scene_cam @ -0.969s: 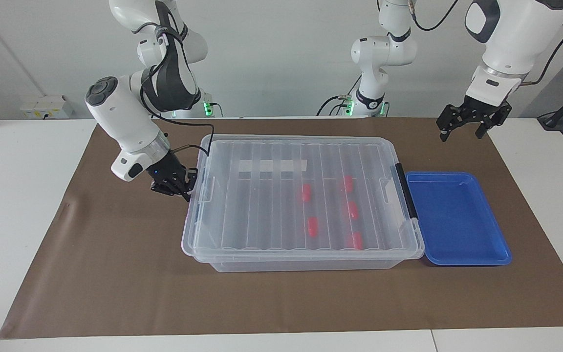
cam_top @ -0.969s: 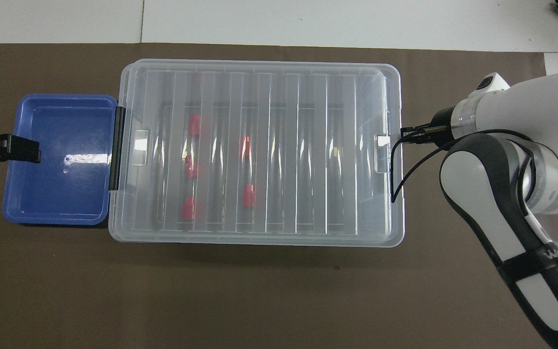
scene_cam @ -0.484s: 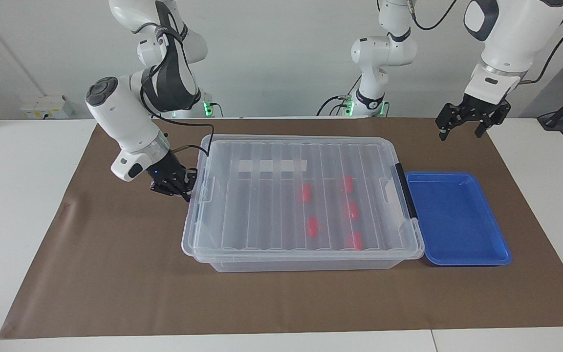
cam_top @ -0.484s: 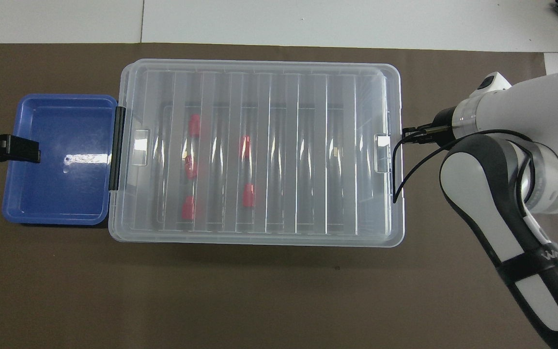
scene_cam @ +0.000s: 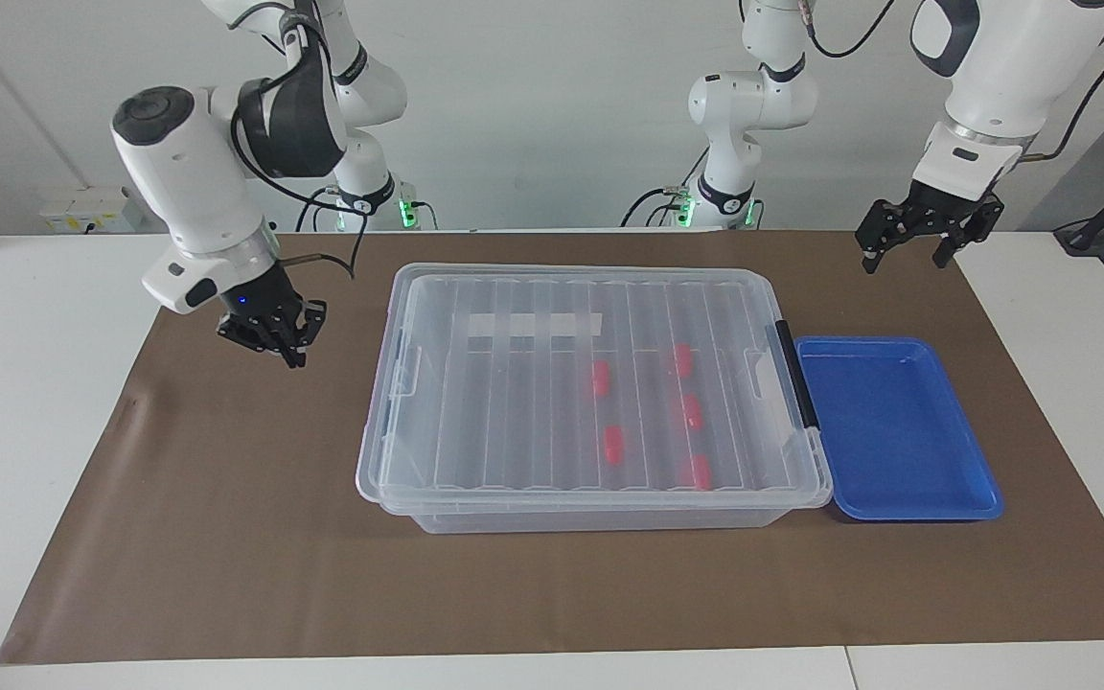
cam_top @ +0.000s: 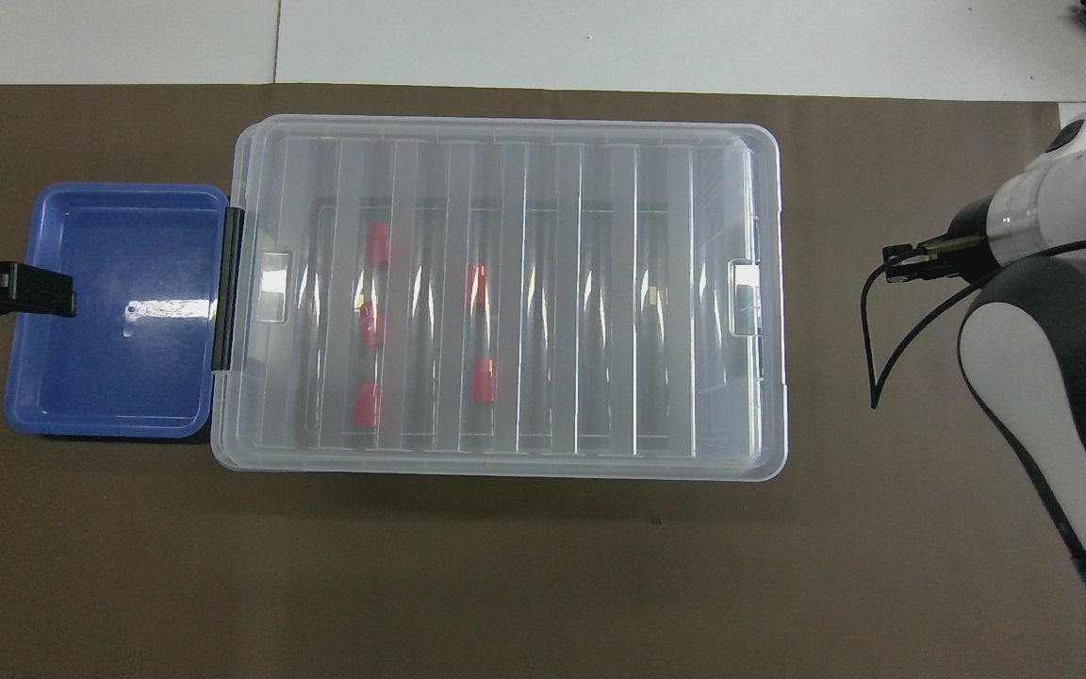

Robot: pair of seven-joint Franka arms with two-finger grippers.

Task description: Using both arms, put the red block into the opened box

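The right hand (scene_cam: 286,350), grip unreadable, hangs beside the lidded box (scene_cam: 590,388); left hand (scene_cam: 926,235) waits with fingers apart over the table (scene_cam: 226,537)

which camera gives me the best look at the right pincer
The facing view: the right pincer shows whole, raised over the brown mat beside the box, touching nothing. In the overhead view the arm's own wrist covers most of it, leaving only dark tips.
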